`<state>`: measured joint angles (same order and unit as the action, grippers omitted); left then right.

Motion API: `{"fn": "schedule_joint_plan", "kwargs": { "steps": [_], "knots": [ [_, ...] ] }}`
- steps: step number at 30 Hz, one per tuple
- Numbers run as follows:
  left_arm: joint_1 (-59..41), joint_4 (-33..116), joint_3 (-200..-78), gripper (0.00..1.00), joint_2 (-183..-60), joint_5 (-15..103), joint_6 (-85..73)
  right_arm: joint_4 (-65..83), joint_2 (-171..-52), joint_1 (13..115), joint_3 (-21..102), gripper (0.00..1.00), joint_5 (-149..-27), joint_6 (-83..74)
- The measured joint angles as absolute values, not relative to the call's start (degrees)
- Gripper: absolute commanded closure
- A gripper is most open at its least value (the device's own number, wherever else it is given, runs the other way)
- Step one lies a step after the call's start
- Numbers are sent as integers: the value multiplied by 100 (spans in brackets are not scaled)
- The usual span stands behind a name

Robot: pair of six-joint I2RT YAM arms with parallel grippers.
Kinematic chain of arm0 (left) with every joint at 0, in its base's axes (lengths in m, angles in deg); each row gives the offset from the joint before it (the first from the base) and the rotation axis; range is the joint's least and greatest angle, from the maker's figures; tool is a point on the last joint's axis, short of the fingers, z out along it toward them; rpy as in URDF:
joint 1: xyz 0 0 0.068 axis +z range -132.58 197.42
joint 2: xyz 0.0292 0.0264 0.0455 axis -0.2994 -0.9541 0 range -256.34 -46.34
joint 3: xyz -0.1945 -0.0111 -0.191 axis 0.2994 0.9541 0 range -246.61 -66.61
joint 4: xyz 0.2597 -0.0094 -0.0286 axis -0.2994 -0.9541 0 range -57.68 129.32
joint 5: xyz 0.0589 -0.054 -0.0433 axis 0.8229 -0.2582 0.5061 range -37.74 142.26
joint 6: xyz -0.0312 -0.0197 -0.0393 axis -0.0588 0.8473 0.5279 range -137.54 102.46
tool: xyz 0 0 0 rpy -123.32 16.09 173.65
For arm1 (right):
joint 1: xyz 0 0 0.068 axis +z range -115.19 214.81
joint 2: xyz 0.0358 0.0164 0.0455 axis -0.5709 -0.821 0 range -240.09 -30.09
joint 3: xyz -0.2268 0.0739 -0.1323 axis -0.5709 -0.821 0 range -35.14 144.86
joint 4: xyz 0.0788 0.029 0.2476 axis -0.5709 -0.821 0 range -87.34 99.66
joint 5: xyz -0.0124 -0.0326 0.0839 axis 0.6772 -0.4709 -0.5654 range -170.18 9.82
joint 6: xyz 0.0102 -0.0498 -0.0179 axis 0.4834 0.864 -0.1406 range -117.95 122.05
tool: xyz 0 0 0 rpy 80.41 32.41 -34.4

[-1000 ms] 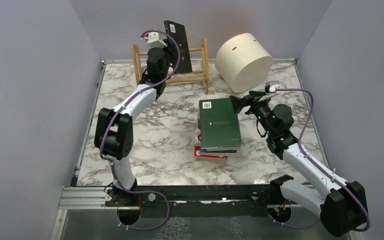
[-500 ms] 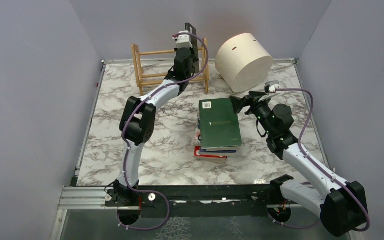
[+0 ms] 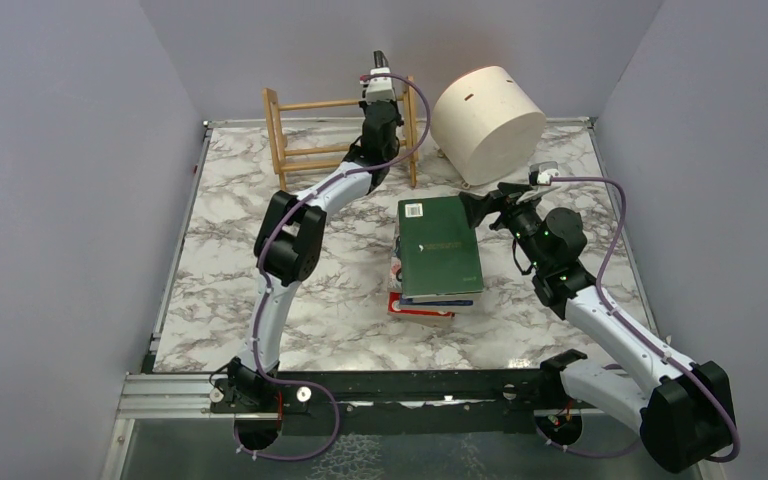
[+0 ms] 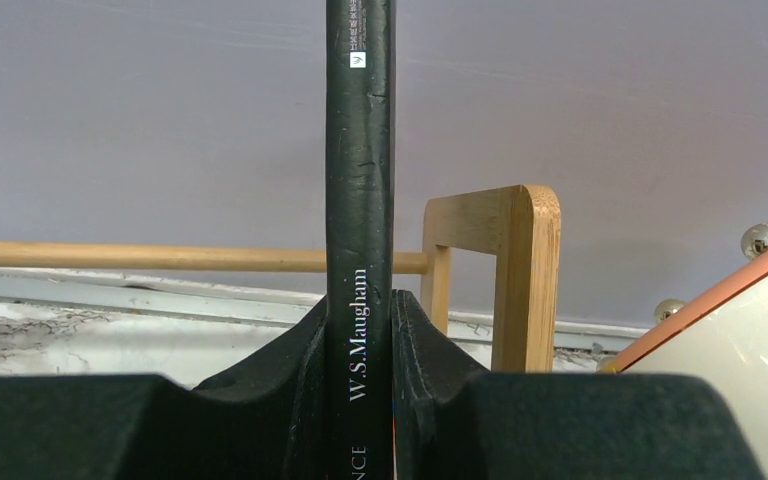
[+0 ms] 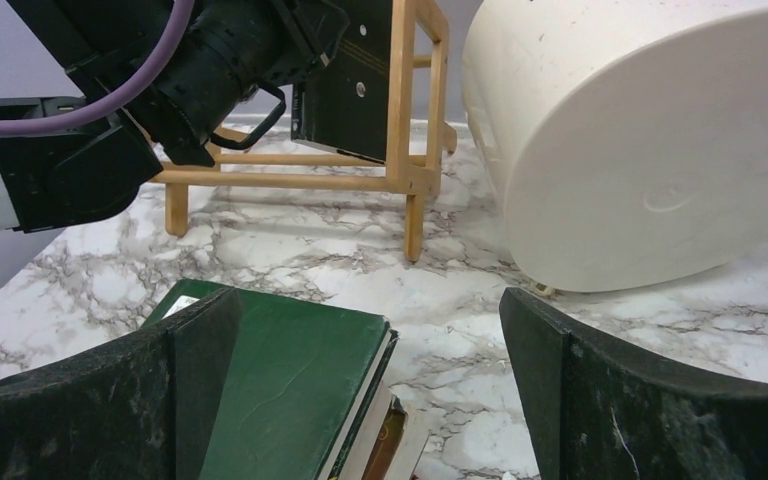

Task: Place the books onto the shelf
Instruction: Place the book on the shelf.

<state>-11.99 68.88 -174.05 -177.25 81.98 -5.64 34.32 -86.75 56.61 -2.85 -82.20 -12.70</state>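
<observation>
Clamping a black book [image 4: 358, 150] around the middle of its spine, the left gripper [image 4: 358, 310] has both jaws pressed flat on the covers and holds it upright at the right end of the shelf [image 4: 525, 270], just inside the end post. Whether its bottom edge rests on the slats I cannot tell. It looks thin, stiff and light, with smooth covers that would likely slide in a loose pinch; gripped near mid-height, it could still tip. The right gripper [image 5: 365, 310] hangs wide open and empty, just beside the stack [image 3: 438, 250] lying mid-table under a green book [image 5: 290, 390]. Those flat books probably want a pinch across an overhanging edge near the spine
</observation>
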Motion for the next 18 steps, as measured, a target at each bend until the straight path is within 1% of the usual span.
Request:
{"fn": "schedule_joint_plan", "kwargs": {
  "steps": [11, 18],
  "knots": [
    [-1398, 7098, -18247, 100, -18352, 8549, -1003, 3432, -8717, 5661, -285, 0, -8220, -1267],
    [-1498, 7130, -18507, 100, -18555, 8678, -1208, 3432, -8719, 5661, -285, 0, -8214, -1267]
  ]
}}
